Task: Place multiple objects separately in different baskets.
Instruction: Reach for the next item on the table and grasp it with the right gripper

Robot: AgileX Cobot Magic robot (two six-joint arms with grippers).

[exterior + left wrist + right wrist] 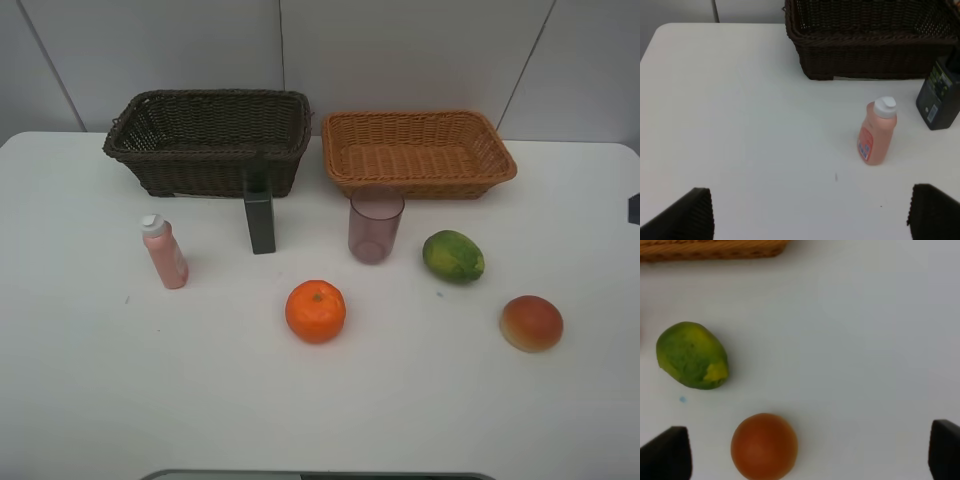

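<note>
The left fingers (685,217) are standing wide apart and gripping nothing, hanging over bare tabletop (90,380) short of the pink white-capped bottle (877,132). The right fingers (665,455) are gaping just as wide and empty, with the red-orange round fruit (764,446) showing between them, nearer one finger. Both baskets are looking empty, so I am judging a first pick to be the step in hand.

That fruit is likely to roll, so the right fingers should be centring on it before closing. The left should be closing across the bottle's body, below the cap.

Taking the orange (315,310) as dial centre in the high view:
- the round fruit is lying at three o'clock
- the green oval fruit (453,255) at two
- the translucent cup (375,225) at one
- the dark rectangular bottle (260,222) at eleven
- the pink bottle at ten
- farther back, the dark brown basket (215,172) at eleven and the light tan basket (420,186) at one

The left arm is falling outside the high view, and only a sliver of the right is showing at its right edge. The dark bottle's top is merging into the dark basket's wall, and whether the cup is holding anything I cannot tell
</note>
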